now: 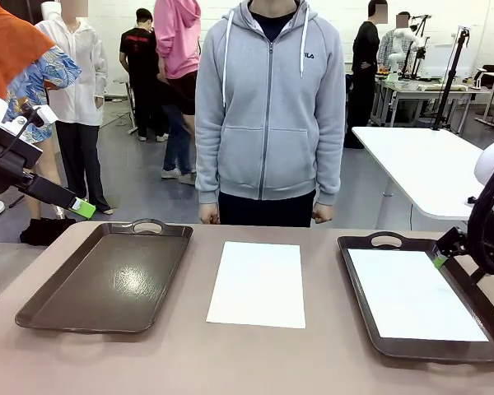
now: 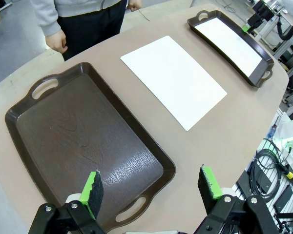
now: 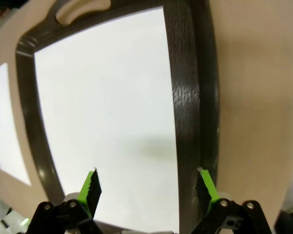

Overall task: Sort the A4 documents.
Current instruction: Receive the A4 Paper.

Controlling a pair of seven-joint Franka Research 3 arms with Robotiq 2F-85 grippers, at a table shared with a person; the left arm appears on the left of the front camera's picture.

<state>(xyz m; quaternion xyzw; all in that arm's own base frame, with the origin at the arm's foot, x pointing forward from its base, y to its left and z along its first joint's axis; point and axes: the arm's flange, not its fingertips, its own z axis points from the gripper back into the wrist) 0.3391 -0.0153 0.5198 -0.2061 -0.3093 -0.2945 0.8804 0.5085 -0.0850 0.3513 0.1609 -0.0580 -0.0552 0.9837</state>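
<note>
right gripper (image 3: 149, 181): fingers spread, hovering | tray (image 3: 188, 97): rim beneath | A4 document (image 3: 107, 112): flat inside tray

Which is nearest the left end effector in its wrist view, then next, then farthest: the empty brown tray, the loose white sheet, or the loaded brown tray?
1. Empty dark brown rectangular tray, just ahead of the left end effector.
2. White paper sheet, bare on mid-table.
3. Dark brown tray holding a second sheet, far end.
</note>
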